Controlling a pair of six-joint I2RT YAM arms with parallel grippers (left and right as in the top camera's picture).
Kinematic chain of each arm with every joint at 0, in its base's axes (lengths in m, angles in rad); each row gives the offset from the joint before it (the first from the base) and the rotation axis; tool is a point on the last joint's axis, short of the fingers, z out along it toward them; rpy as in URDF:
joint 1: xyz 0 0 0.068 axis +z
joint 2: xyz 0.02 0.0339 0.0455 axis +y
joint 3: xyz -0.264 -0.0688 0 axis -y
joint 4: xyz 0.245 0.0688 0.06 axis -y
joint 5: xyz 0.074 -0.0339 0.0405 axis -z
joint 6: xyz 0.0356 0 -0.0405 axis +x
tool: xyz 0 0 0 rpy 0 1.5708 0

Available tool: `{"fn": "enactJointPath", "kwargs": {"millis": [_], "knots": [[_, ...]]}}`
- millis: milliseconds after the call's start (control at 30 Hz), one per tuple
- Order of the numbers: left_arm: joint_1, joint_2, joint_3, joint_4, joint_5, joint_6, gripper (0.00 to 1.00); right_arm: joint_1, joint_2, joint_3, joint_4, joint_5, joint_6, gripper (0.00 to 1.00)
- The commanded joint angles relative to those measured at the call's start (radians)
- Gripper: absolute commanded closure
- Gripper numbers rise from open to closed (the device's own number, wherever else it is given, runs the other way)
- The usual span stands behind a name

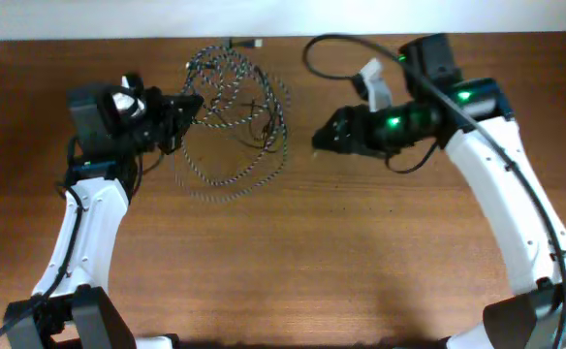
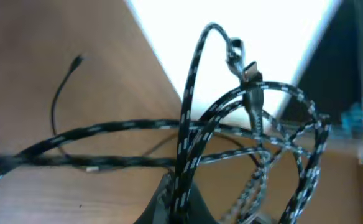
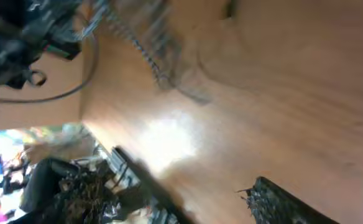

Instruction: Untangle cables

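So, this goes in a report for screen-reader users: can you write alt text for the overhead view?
A loose tangle of speckled braided cable and thinner black cable hangs above a wooden table. The left hand grips its left edge; the right hand sits apart to the right, clear of the cables.

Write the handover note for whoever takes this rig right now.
Left hand: shut on the braided cable at the tangle's left edge.
Right hand: right of the tangle and apart from it, nothing seen in it; open or shut is unclear.
Cables: the braided cable and the thin black cable hang looped together from the left hand, above the table.
Done: nothing separated yet.
Left: pull the two cables apart.
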Motion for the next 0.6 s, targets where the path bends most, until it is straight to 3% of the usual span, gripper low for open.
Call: {"fn": "enactJointPath", "kwargs": {"millis": [0,100,133,167,200,233,267,300,333,400,567], "knots": [[0.005,-0.010,0.005,-0.145,-0.241,-0.244,1.00,0.103,-0.002,0.002,0.089,0.155,0.290,0.37],[0.005,-0.010,0.005,-0.143,-0.241,-0.248,1.00,0.196,-0.002,-0.003,0.141,0.270,0.591,0.65],[0.005,-0.010,0.005,-0.142,-0.239,-0.269,1.00,0.230,0.003,-0.003,0.140,0.328,0.684,0.69],[0.005,-0.010,0.005,-0.142,-0.225,-0.300,1.00,0.277,0.021,-0.003,0.140,0.456,0.801,0.68],[0.005,-0.010,0.005,-0.142,-0.214,-0.301,1.00,0.294,0.041,-0.003,0.141,0.510,0.867,0.58],[0.005,-0.010,0.005,-0.142,-0.191,-0.301,1.00,0.309,0.074,-0.003,0.163,0.547,0.903,0.55],[0.005,-0.010,0.005,-0.142,-0.171,-0.301,1.00,0.311,0.125,-0.003,0.214,0.552,0.902,0.55],[0.005,-0.010,0.005,-0.142,-0.150,-0.300,1.00,0.311,0.180,-0.003,0.283,0.558,0.898,0.66],[0.005,-0.010,0.005,-0.142,-0.140,-0.300,1.00,0.311,0.209,-0.003,0.336,0.560,0.898,0.68],[0.005,-0.010,0.005,-0.142,-0.117,-0.300,1.00,0.311,0.241,-0.003,0.468,0.621,0.898,0.63],[0.005,-0.010,0.005,-0.142,-0.076,-0.300,1.00,0.309,0.242,-0.003,0.571,0.721,0.898,0.62]]}}
